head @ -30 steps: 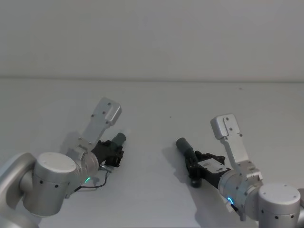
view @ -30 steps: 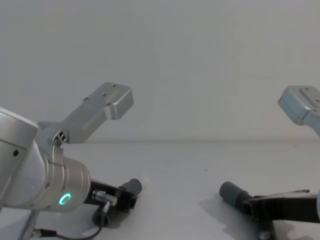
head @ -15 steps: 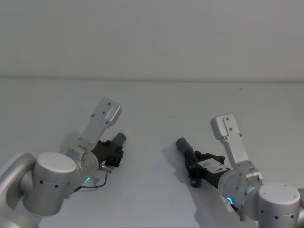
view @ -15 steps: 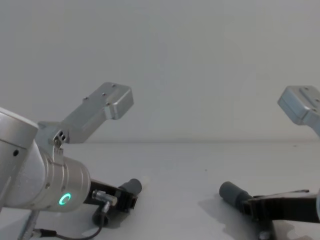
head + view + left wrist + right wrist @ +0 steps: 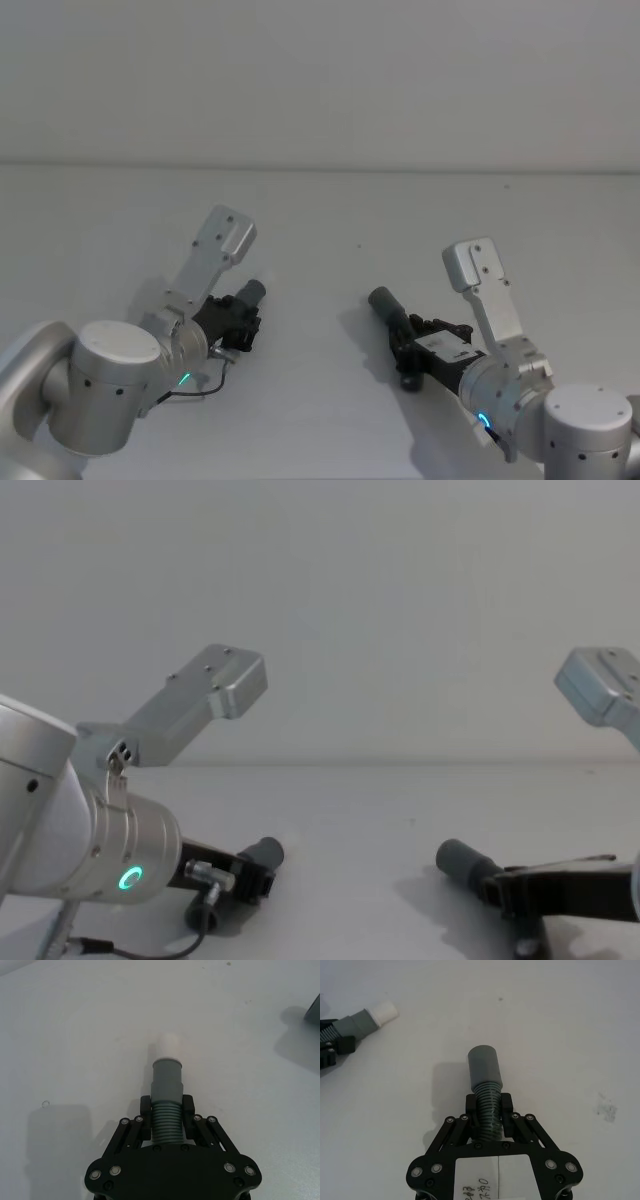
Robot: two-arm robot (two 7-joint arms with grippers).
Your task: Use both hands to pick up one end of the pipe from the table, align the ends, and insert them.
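Observation:
Two dark grey pipe pieces are held low over the white table (image 5: 320,230). My left gripper (image 5: 166,1110) is shut on the ribbed middle of the left pipe piece (image 5: 167,1097), whose cuffed end carries a narrower white tip (image 5: 169,1046). In the head view this piece (image 5: 250,295) sits at the lower left with the left gripper (image 5: 238,315) behind its cuff. My right gripper (image 5: 489,1104) is shut on the ribbed part of the right pipe piece (image 5: 485,1072), whose smooth round cuff (image 5: 383,300) points up and left. The two ends are well apart. The left piece (image 5: 362,1020) also shows far off in the right wrist view.
The table's far edge (image 5: 320,168) runs across the head view against a plain wall. A small dark speck (image 5: 359,244) lies on the surface between the arms. Each arm's silver camera bracket (image 5: 226,235) (image 5: 474,265) rises above its gripper.
The right gripper has lifted and shifted slightly left with its pipe piece. The left arm and its piece have barely moved.

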